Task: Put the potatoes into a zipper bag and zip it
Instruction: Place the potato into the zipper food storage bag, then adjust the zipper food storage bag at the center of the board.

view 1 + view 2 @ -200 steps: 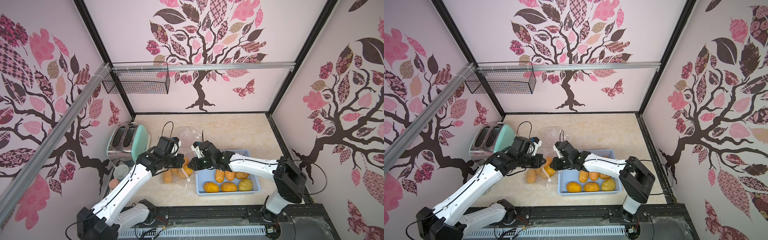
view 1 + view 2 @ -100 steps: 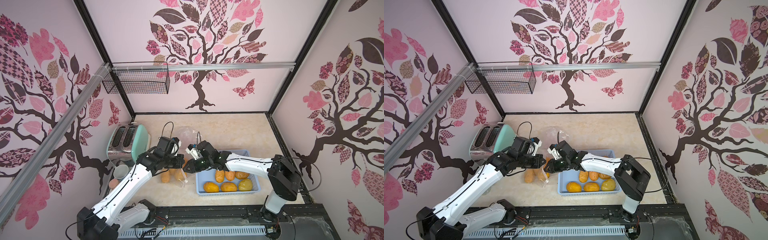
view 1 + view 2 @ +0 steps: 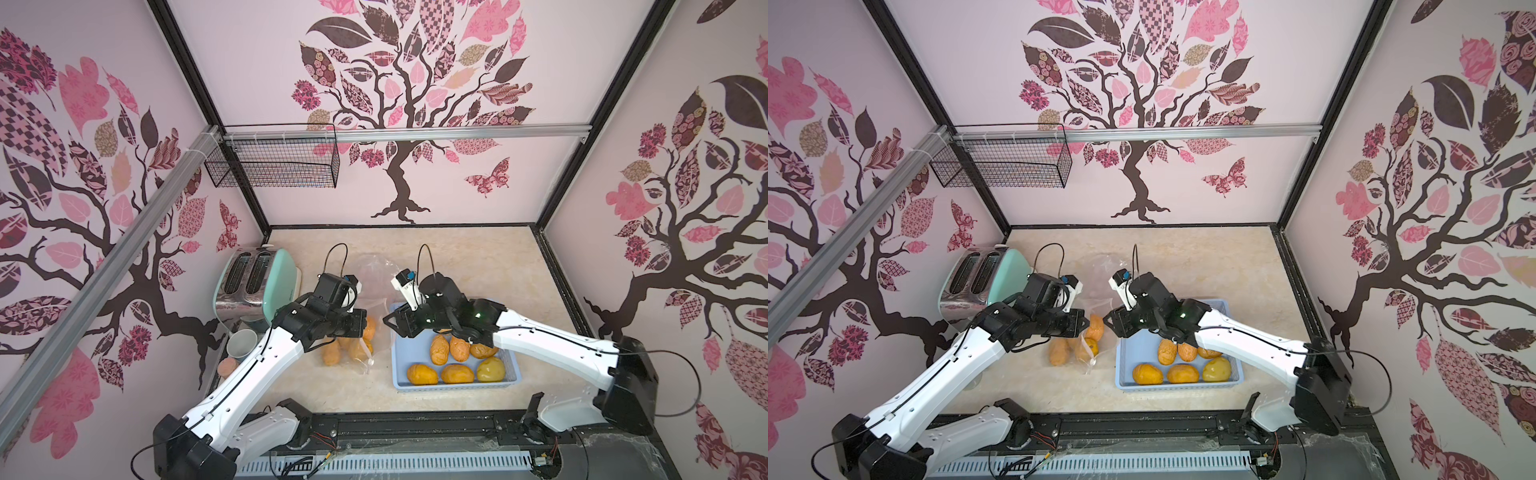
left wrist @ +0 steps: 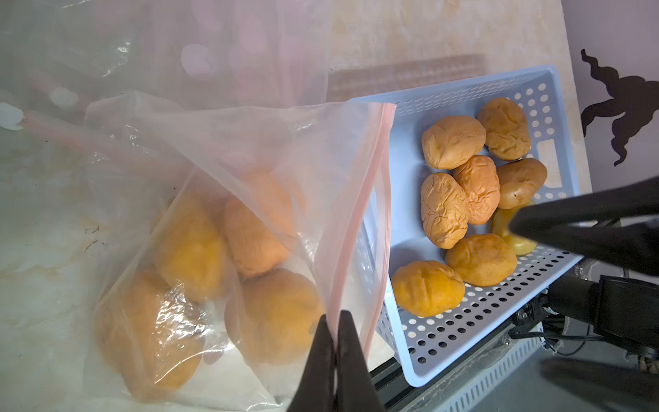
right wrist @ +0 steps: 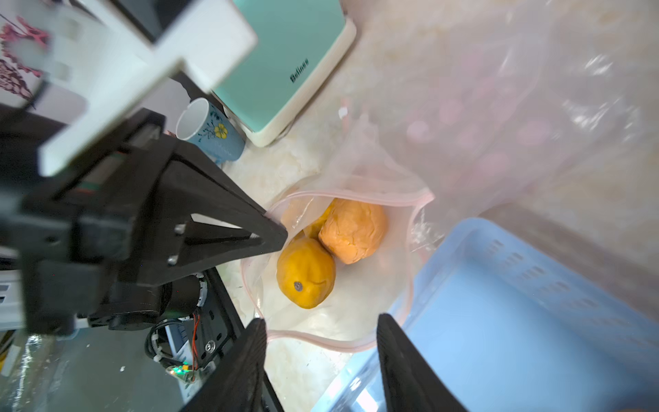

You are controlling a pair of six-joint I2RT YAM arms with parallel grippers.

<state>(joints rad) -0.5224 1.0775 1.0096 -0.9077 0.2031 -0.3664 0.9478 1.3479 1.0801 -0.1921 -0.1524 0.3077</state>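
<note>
A clear zipper bag (image 3: 374,282) (image 3: 1098,282) with a pink zip strip stands open on the counter. Several orange-brown potatoes (image 4: 274,314) (image 5: 306,274) lie inside it. My left gripper (image 4: 336,321) (image 3: 365,328) is shut on the bag's rim and holds the mouth up. My right gripper (image 5: 321,321) (image 3: 388,326) hangs open and empty just above the mouth (image 5: 356,194), on the basket side. Several more potatoes (image 3: 440,348) (image 4: 453,142), one of them yellow-green (image 3: 490,370) (image 3: 1217,369), lie in the blue perforated basket (image 3: 457,386) (image 4: 463,356) beside the bag.
A mint toaster (image 3: 257,282) stands at the left wall. In front of it are a blue flowered mug (image 3: 241,344) (image 5: 210,132) and a pinkish round fruit (image 3: 227,366). A black wire basket (image 3: 274,166) hangs on the back rail.
My right gripper reached over the bag mouth, spread its jaws, and has drawn back slightly toward the basket. My left gripper has kept its hold on the rim.
</note>
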